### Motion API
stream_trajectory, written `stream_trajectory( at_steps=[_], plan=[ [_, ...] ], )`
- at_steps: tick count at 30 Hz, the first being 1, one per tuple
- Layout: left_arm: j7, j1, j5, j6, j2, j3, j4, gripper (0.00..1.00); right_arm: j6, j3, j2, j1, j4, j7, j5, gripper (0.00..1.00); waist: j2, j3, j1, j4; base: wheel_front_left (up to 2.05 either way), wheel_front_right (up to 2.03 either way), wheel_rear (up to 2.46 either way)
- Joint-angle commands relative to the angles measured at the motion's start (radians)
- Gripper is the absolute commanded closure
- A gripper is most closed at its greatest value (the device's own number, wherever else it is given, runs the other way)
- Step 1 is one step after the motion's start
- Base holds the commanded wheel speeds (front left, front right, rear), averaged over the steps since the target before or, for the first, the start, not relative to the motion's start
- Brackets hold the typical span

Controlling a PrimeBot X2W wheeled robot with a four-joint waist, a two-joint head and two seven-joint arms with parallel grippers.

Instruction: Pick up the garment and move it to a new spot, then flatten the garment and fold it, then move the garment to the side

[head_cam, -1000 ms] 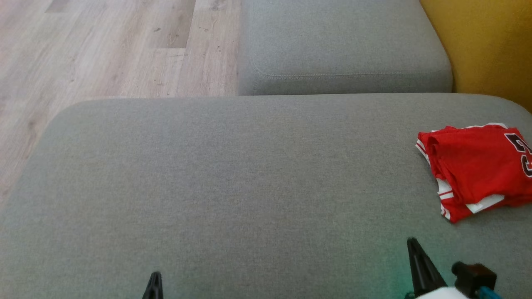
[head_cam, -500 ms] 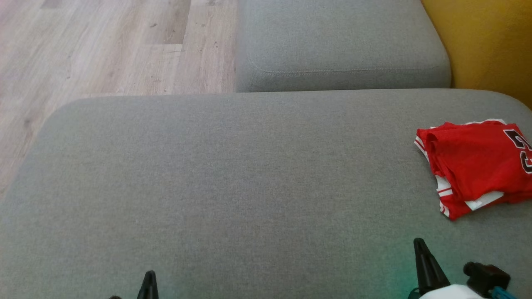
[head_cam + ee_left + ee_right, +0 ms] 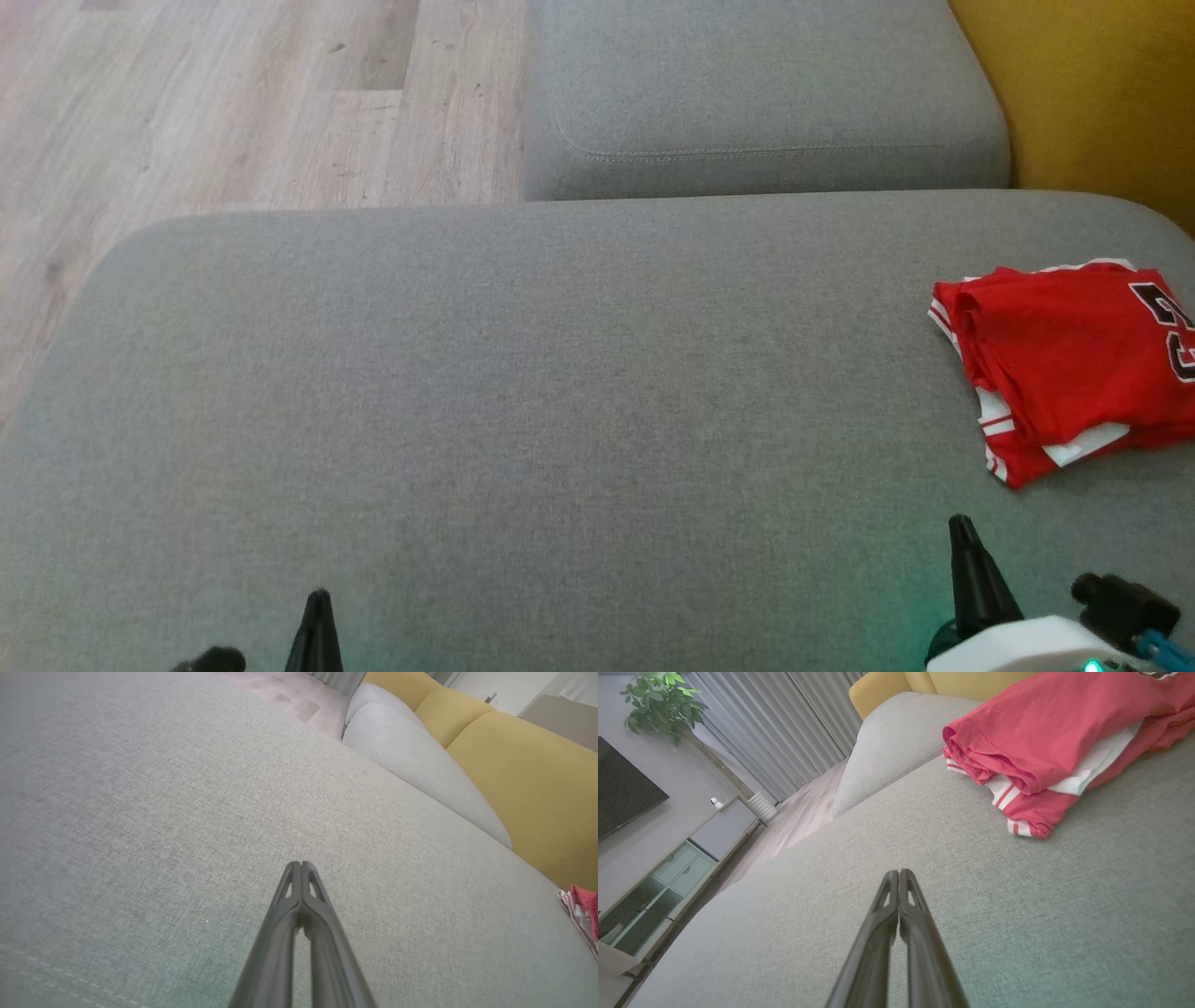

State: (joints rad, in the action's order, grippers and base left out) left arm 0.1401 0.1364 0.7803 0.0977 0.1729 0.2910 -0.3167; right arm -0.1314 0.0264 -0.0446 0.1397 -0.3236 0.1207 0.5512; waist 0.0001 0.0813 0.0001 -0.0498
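Both dark grippers, left gripper (image 3: 317, 605) and right gripper (image 3: 962, 534), are hovering clenched and empty over the grey fabric cushion (image 3: 560, 373), whose right edge is bearing the folded red-and-white jersey (image 3: 1064, 373) (soft, light, probably slippery; pinch its layered near corner).

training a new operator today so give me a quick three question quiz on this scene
1. True or false: the red garment lies on the grey cushion, apart from the right gripper.
2. The left gripper is: A open; B shut on nothing; C shut on the garment.
3. Fill in: the backrest beyond the cushion is ____ in colour.
Key: 1 true; 2 B; 3 yellow.
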Motion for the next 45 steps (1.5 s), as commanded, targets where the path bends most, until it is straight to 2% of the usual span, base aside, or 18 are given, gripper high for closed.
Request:
stream_trajectory(
  at_steps=[1,45],
  plan=[
    [-0.007,-0.059,0.024,-0.007,-0.002,-0.029,0.034,1.00,0.000,-0.003,-0.007,-0.061,0.037,-0.008,0.034,1.00,-0.0001,-0.002,-0.0001,0.001,0.00,0.00,0.00],
    [-0.120,-0.144,0.395,-0.109,-0.057,-0.202,0.052,1.00,0.000,-0.060,-0.011,-0.146,0.057,-0.107,0.511,1.00,-0.0001,-0.040,-0.0001,0.023,0.00,0.00,0.00]
  ],
)
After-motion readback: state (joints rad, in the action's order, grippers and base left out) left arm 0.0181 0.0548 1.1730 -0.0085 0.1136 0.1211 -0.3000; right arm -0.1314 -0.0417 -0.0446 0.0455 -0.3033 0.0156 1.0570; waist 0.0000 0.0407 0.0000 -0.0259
